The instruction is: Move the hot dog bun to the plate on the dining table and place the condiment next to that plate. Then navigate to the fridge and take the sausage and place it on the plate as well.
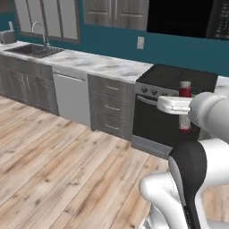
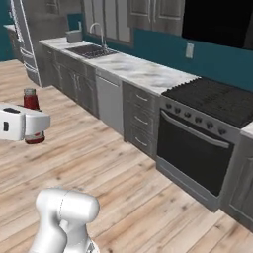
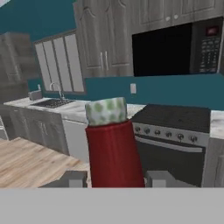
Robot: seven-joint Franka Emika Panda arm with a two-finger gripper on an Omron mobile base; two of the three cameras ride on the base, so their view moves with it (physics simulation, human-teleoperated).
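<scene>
Holding the condiment point(image 3: 114, 151) upright, the gripper point(image 3: 116, 178) has its jaws closed on the lower body of the red bottle, one dark fingertip point(image 3: 72, 178) on each side of it in the hand view. The pale cap point(image 3: 106, 110) sits on top, speckled with green. In the left base view the condiment point(image 1: 184, 90) stands up through the white hand, with its cap above the hand and its base showing below, carried in the air in front of the stove point(image 1: 172, 105). In the right base view the bottle point(image 2: 31, 103) rises behind the white hand at the left edge, over the wooden floor point(image 2: 113, 173), well clear of any surface.

Behind it runs a marble counter point(image 1: 96, 62) on grey cabinets point(image 1: 111, 106), with a sink point(image 1: 35, 50) and faucet point(image 1: 42, 31) at the far left, a toaster point(image 1: 6, 36) beside them at the edge, and a pale dishwasher point(image 1: 71, 97) between the sink cabinets and the drawers. The stove has a dark cooktop and a black oven door, and a microwave point(image 3: 175, 48) hangs above it on the teal wall point(image 2: 158, 49). A white outlet point(image 2: 189, 50) sits on that wall between sink and stove. In the right base view the fridge point(image 2: 27, 39) stands at the far end of the counter, its silver doors shut, far from the gripper.
</scene>
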